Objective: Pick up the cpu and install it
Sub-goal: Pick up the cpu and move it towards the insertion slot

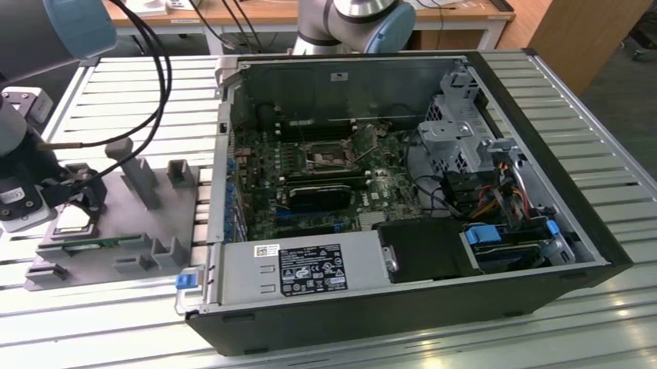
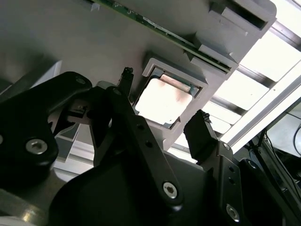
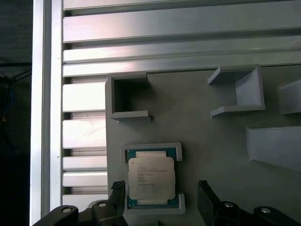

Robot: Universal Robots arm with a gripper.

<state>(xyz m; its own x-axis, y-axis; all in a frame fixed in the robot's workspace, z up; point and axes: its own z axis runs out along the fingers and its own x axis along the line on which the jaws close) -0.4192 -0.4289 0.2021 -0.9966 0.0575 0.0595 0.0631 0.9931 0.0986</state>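
The cpu (image 3: 151, 176) flat in the grey tray (image 3: 202, 136), squarely inside the gap of the wide-spread pincer (image 3: 160, 187)

the cpu (image 3: 152, 178), between the jaws of the black gripper (image 3: 161, 187), had a silvery-grey top and a thin green rim. the tray (image 3: 202, 136) under the jaws was plain matte grey; the table (image 3: 84, 96) beyond them was ribbed silver.

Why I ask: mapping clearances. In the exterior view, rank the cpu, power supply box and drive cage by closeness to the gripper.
1. cpu, in its tray pocket, just below the open gripper.
2. power supply box, along the case's near wall, toward the exterior view's left.
3. drive cage, deep in the case, farthest right.
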